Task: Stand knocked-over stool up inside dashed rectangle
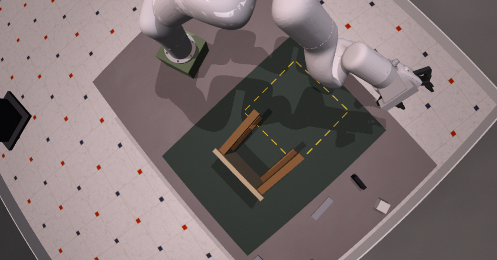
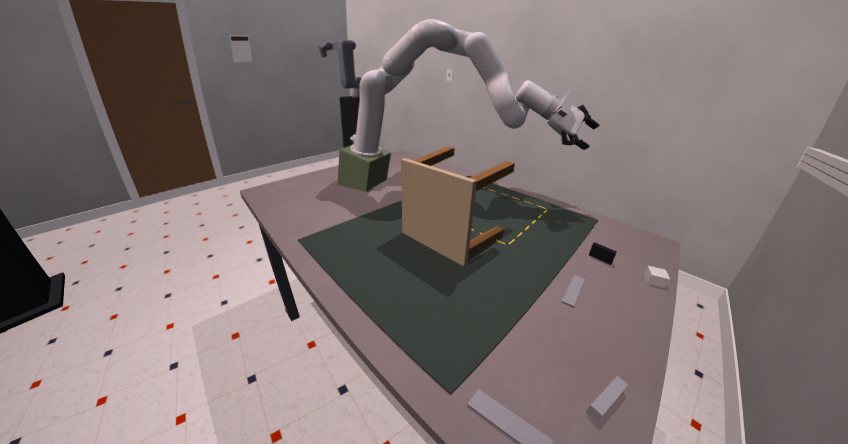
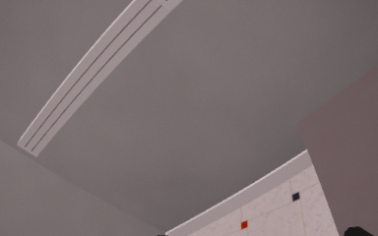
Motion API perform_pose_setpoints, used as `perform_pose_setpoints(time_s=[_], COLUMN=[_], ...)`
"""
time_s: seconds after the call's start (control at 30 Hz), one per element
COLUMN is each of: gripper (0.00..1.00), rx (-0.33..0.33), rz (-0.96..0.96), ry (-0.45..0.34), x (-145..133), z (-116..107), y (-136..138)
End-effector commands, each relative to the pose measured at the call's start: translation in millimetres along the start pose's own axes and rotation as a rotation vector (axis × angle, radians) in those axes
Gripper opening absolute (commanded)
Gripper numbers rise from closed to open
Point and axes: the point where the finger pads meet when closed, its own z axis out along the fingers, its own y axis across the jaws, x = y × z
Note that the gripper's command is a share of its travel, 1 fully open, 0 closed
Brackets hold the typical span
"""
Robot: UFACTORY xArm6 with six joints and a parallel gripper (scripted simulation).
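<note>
Two fingers: gripper (image 2: 579, 131) jaws spread wide, nothing between them.
Gripper place: in the air past the table (image 2: 630, 332) edge, about 3 o'clock in the top view, well apart from the stool (image 2: 438, 209).
Stool: on its side on the dark mat (image 2: 416, 314), seat upright, legs pointing toward the dashed rectangle (image 1: 326, 89), leg ends at its near line.
Risk: a grasp far out on one leg could let the stool swing or slip while tipping.
Arm pose: raised, elbow high, wrist aimed outward at the wall.
</note>
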Motion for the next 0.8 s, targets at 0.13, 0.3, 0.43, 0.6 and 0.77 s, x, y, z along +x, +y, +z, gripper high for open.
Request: perform_pose_setpoints(time_s=[0.13,0.3,0.43,0.6,0.77], gripper=[1.0,1.0,1.0,1.0,1.0], rx=[-0.073,-0.121,-0.139,-0.139,-0.19], rz=[0.019,0.023,0.025,0.025,0.039], ry=[-0.089,-0.12,-0.129,-0.129,-0.137], x=[43.2,64.0,71.1,71.1,91.9], z=[-19.5,-35.1,-41.2,-41.2,-53.3], y=[-17.6,-21.1,-21.7,-21.7,-11.6])
